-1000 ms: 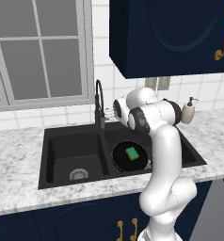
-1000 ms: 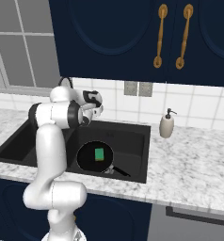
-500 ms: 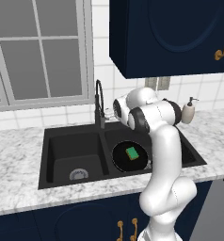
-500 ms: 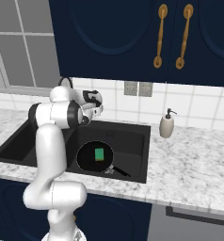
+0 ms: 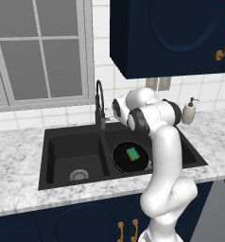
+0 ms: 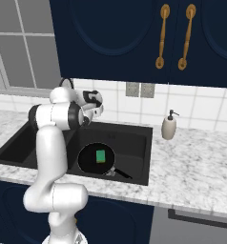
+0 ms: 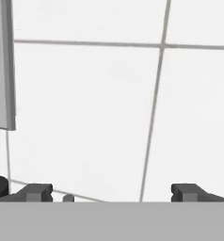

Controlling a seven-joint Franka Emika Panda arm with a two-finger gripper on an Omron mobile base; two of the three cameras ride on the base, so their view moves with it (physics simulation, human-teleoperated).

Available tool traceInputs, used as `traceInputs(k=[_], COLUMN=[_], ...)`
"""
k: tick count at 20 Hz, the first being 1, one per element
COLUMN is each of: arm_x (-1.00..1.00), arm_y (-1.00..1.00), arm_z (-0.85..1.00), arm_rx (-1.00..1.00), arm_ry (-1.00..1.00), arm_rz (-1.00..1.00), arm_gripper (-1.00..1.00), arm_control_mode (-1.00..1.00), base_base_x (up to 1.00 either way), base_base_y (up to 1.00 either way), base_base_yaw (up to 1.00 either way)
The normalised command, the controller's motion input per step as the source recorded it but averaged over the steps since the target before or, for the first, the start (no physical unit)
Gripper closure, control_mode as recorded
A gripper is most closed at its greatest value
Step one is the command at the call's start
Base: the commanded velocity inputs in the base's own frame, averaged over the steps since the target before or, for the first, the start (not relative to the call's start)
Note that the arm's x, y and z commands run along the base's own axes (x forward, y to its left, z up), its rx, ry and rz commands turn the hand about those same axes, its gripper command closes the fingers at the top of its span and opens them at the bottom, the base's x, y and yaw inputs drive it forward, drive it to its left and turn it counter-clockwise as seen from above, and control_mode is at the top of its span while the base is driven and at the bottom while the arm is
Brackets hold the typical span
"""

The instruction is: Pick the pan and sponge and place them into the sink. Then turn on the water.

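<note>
Your two-finger gripper point(image 7: 111, 192) has its fingertips spread wide with nothing between them, pointed at the white tiled wall point(image 7: 100, 113); in the right base view it sits at centre left, just above the back rim of the basin.

By my reading, pan and sponge are already placed and the water step is in hand: no stream falls from the tall black gooseneck faucet point(image 5: 99, 101). Your next move likely calls for bringing the hand to the faucet's handle, which I cannot make out clearly, and pushing it with a fingertip rather than gripping.

The large black double-basin sink point(image 5: 62, 142) fills the middle of the left base view. Its left basin holds only a round silver drain point(image 5: 77, 175). Its right basin holds the round all-black frying pan point(image 6: 89, 159), thin handle pointing to the lower right. Lying flat inside the pan is the small green rectangular sponge point(image 6: 101, 156), near its middle.
</note>
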Motion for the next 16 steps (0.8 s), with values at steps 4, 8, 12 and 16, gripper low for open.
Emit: traceInputs(k=[4,8,12,16], arm_x=[0.00,0.03,0.00,0.00], arm_y=[0.09,0.04,0.16,0.32], arm_z=[-0.03,-0.08,-0.12,-0.01], arm_rx=[0.00,0.00,0.00,0.00], arm_ry=[0.00,0.00,0.00,0.00], arm_rz=[-0.04,-0.04,-0.03,-0.02], arm_gripper=[-1.00,-1.00,-1.00,-1.00], arm_control_mode=[-1.00,-1.00,-1.00,-1.00], base_base_x=[0.00,0.00,0.00,0.00], base_base_y=[0.00,0.00,0.00,0.00], base_base_yaw=[0.00,0.00,0.00,0.00])
